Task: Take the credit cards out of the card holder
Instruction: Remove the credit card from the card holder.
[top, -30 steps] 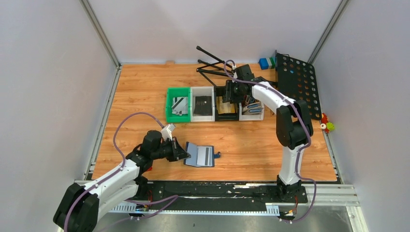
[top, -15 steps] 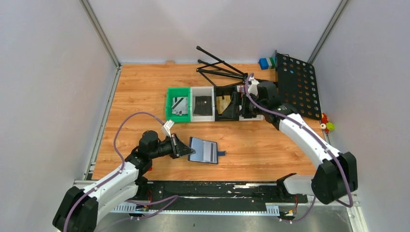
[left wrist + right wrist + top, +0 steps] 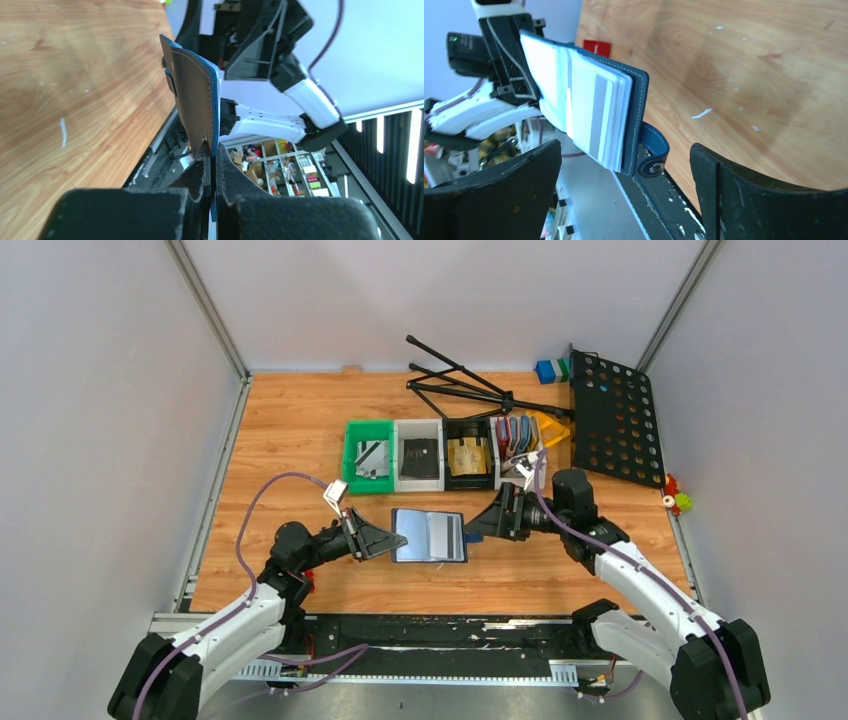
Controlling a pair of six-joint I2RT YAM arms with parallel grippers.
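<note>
Navy card holder [image 3: 430, 536] spread open, pale pockets and striped grey card [image 3: 600, 117] showing. Pinched tight at nine o'clock by left gripper [image 3: 388, 540]; at three o'clock, right gripper [image 3: 480, 526] gaping wide, gripping nothing.

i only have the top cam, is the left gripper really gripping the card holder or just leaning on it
Observer: Gripping it. In the left wrist view the left gripper is shut on the card holder, with one edge pinched between its jaws.
Operator: and the right one, does it have a card
Observer: No. In the right wrist view the right gripper is wide open. The holder sits ahead of it, and no contact shows.
Operator: is the clasp in the way
Observer: The clasp tab hangs unfastened off the holder's edge nearest the right wrist camera, its snap facing that camera.
</note>
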